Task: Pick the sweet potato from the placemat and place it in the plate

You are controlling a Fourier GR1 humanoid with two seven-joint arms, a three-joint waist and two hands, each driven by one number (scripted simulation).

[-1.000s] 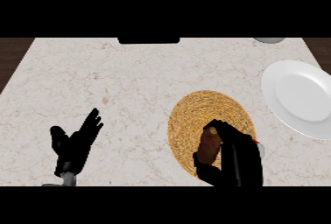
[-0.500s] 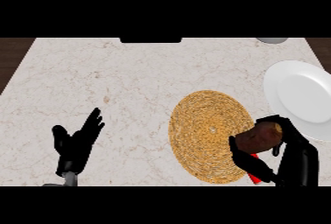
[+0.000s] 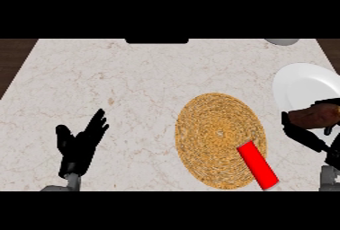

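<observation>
Brown sweet potato clamped in right hand, both cut by edge, at plate rim; left hand splayed.

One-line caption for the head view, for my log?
Right hand holds the sweet potato at the plate's rim; left hand rests open.

Marble counter; red bar; dark slab at far edge.

Black left hand, slim black fingers, black right hand, short grey forearms below both wrists
</observation>
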